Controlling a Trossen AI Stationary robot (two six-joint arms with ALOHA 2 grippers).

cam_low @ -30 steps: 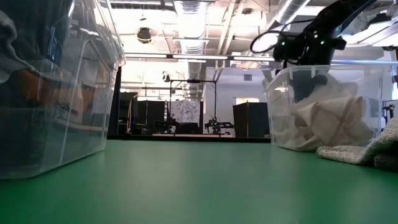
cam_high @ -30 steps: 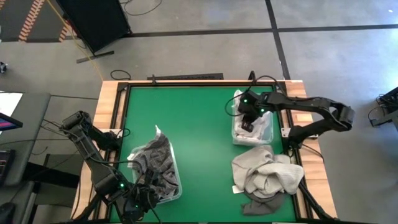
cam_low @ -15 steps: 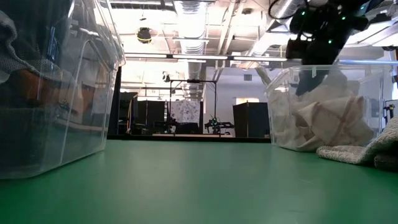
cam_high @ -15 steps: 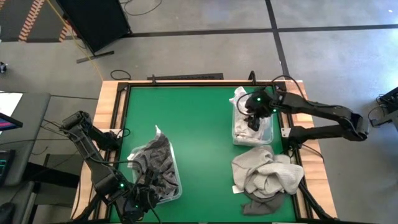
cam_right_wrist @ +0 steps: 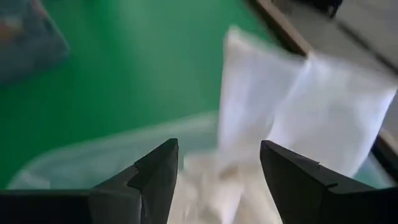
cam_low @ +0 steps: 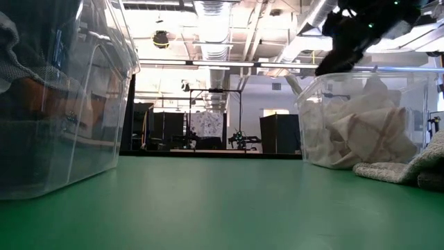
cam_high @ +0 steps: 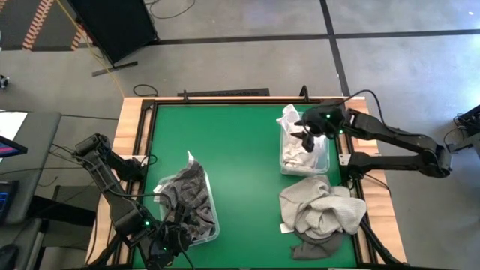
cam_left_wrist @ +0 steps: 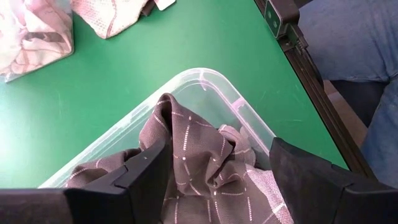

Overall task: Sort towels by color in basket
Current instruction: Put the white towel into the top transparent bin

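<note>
A clear bin (cam_high: 213, 219) at the table's near left holds dark grey towels (cam_left_wrist: 205, 180) with thin pale checks. My left gripper (cam_left_wrist: 221, 155) hangs open just above them (cam_high: 171, 238), touching nothing. A second clear bin (cam_high: 283, 169) at the far right holds white towels (cam_high: 298, 155), one with red checks (cam_low: 368, 135). My right gripper (cam_high: 306, 136) stands open above that bin's rim (cam_low: 347, 48), with nothing between its fingers (cam_right_wrist: 217, 149). A heap of beige-grey towels (cam_high: 322, 208) lies on the table near the right edge, on top of a darker cloth (cam_high: 309, 244).
A white cloth (cam_high: 287, 118) hangs over the right bin's far end. The green table top (cam_high: 240, 150) between the two bins is bare. A raised black frame (cam_high: 135, 135) runs around the green top. A person's trouser leg (cam_left_wrist: 354, 43) shows beyond the table's edge.
My right gripper has come up out of the right bin, drifting slightly toward the table's right edge, and now stands above the rim. The white towels have stayed in the bin.
</note>
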